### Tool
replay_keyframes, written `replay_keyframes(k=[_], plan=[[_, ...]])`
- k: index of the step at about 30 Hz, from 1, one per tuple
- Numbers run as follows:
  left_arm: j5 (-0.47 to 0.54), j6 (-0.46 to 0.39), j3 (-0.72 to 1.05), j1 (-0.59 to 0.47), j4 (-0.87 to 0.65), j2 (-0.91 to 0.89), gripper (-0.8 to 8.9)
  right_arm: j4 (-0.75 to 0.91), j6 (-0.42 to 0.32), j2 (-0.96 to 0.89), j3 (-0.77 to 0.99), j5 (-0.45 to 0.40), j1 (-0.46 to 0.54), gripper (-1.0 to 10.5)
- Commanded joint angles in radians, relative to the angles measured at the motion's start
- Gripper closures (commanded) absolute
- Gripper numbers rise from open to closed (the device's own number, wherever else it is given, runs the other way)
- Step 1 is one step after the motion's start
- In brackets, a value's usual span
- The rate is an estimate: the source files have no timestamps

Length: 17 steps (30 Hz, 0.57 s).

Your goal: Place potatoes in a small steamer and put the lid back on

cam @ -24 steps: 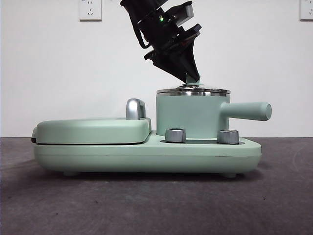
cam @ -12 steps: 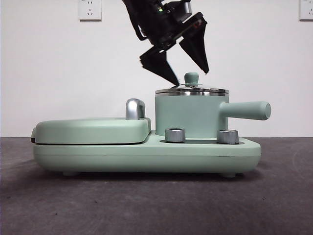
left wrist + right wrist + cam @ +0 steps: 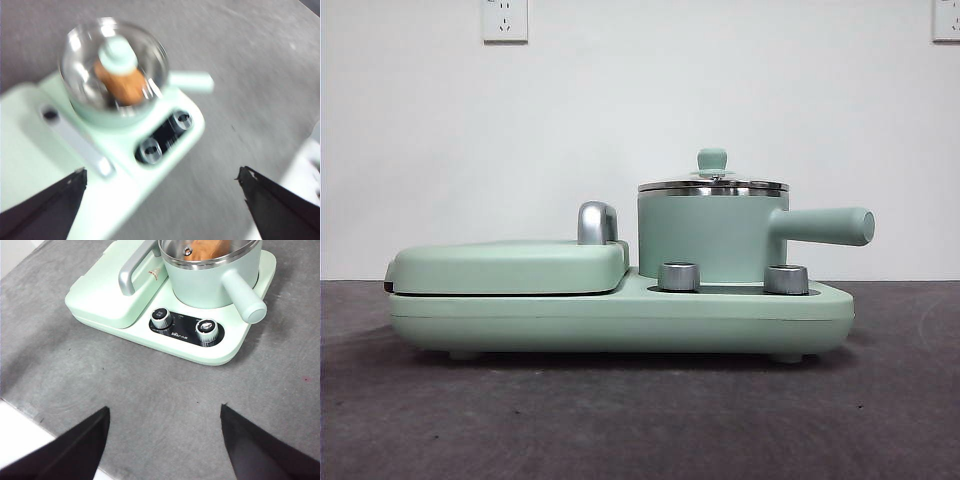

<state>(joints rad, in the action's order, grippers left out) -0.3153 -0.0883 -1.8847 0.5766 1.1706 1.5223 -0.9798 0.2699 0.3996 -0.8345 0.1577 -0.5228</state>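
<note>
Front view, level across the worktop (image 3: 640, 420): small steamer (image 3: 705, 235) stands upright on the right half of a mint-green cooker base (image 3: 620, 315), its straight side handle (image 3: 825, 226) pointing right; lid (image 3: 713, 184) sits flat and level on the steel rim, knob (image 3: 712, 159) upright at centre; closed grill plate (image 3: 510, 266) occupies the left half of the base, with a steel handle (image 3: 596, 222) just beside the pot; two steel dials (image 3: 680, 276) stand in front of the pot; no arm appears in this view.

Left wrist view, blurred: left gripper (image 3: 162, 180) is held above the appliance, touching nothing; fingers (image 3: 50, 207) spread wide apart, nothing between them; potato (image 3: 122, 84) shows orange-brown through the glass lid (image 3: 80, 60), inside the steamer (image 3: 107, 117).

Right wrist view: right gripper (image 3: 165, 422) is above bare grey worktop (image 3: 165, 390), in front of the control panel (image 3: 185, 330) and well apart from the base; fingers (image 3: 70, 450) spread wide, holding nothing; steamer (image 3: 210, 280) is cut by the frame edge, the orange potato (image 3: 207, 247) visible inside under the glass.
</note>
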Motion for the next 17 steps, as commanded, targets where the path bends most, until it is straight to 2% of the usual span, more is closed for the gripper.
replay_keyframes(k=[1, 8, 17], plan=[[-0.003, 0.003, 0.146, 0.015, -0.021, -0.137, 3.23, 0.008, 0.011, 0.003, -0.004, 0.002, -0.006, 6.0], [-0.003, 0.034, 0.533, 0.034, -0.088, -0.484, 3.23, 0.008, 0.011, 0.003, -0.004, 0.003, -0.006, 6.0], [-0.003, 0.144, 0.898, 0.033, -0.285, -0.876, 3.23, 0.018, 0.011, 0.003, -0.004, 0.000, -0.006, 6.0]])
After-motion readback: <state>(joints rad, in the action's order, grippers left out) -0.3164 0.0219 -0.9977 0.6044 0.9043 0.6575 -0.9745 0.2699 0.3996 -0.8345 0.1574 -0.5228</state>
